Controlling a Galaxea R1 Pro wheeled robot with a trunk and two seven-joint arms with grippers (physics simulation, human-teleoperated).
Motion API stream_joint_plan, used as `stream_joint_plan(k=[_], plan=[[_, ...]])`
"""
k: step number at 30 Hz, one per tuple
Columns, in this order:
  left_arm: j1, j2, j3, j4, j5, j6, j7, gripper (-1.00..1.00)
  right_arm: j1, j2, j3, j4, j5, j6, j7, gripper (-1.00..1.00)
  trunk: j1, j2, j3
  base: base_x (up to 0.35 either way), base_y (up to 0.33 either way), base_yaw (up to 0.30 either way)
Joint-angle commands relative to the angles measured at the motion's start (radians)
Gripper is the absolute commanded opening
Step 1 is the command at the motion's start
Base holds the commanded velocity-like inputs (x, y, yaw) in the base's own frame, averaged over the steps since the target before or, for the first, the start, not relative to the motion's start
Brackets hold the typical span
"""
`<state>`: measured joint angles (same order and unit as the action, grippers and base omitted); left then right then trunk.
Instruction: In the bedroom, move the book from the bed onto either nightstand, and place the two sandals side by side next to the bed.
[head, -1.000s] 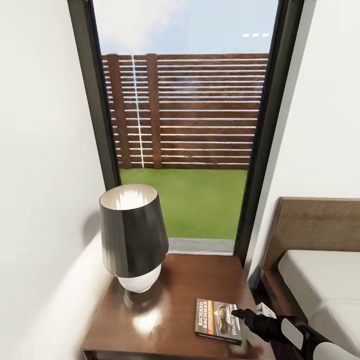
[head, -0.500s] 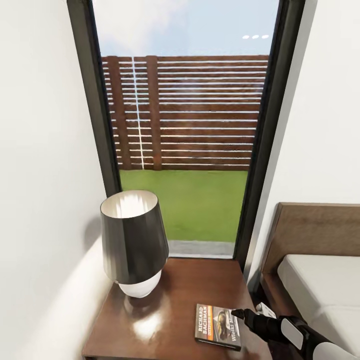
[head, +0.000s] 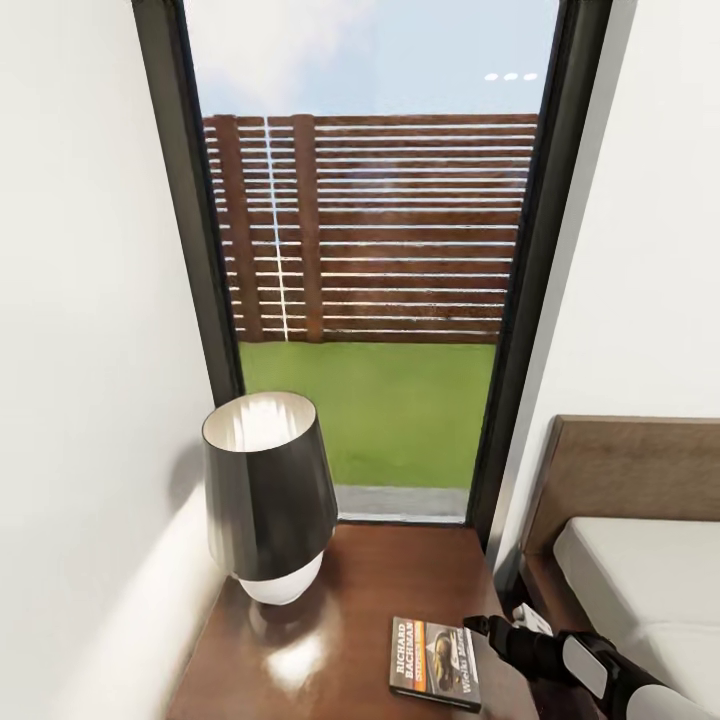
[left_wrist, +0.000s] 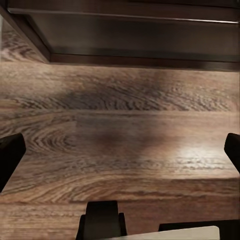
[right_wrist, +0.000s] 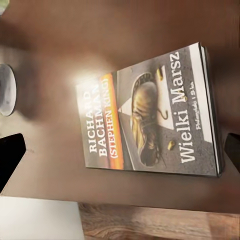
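Lying flat on the nightstand (head: 340, 610), the book (head: 435, 663) sits beside the spread right hand (head: 478, 630).

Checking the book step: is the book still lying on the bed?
No, the book lies flat on the nightstand near the lamp, beside the bed.
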<state>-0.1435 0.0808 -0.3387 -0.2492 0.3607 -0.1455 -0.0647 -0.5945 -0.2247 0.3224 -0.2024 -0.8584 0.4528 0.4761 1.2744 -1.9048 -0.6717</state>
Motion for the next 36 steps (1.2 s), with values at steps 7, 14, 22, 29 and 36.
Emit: stream_joint_plan(k=[7, 14, 22, 29, 36], plan=[[-0.001, 0.001, -0.007, 0.002, 0.010, -0.004, -0.003, 1.00, 0.001, 0.000, -0.022, -0.004, -0.002, -0.001, 0.007, 1.00, -0.027, 0.049, 0.021, 0.000, 0.000, 0.000], [-0.001, 0.001, -0.008, 0.004, 0.009, -0.004, -0.003, 1.00, 0.002, 0.000, -0.028, -0.005, -0.002, -0.003, 0.009, 1.00, -0.054, 0.098, 0.043, 0.000, 0.000, 0.000], [-0.001, 0.001, -0.007, 0.006, 0.009, -0.004, -0.002, 1.00, 0.003, -0.001, -0.029, -0.005, -0.002, -0.003, 0.009, 1.00, -0.085, 0.154, 0.068, 0.000, 0.000, 0.000], [-0.001, 0.001, -0.007, 0.007, 0.009, -0.003, -0.001, 1.00, 0.005, -0.003, -0.031, -0.006, -0.002, -0.003, 0.008, 1.00, -0.111, 0.203, 0.090, 0.000, 0.000, 0.000], [-0.001, 0.001, -0.008, 0.008, 0.009, -0.003, 0.001, 1.00, 0.005, -0.001, -0.032, -0.006, -0.002, -0.004, 0.007, 1.00, -0.138, 0.252, 0.112, 0.000, 0.000, 0.000]])
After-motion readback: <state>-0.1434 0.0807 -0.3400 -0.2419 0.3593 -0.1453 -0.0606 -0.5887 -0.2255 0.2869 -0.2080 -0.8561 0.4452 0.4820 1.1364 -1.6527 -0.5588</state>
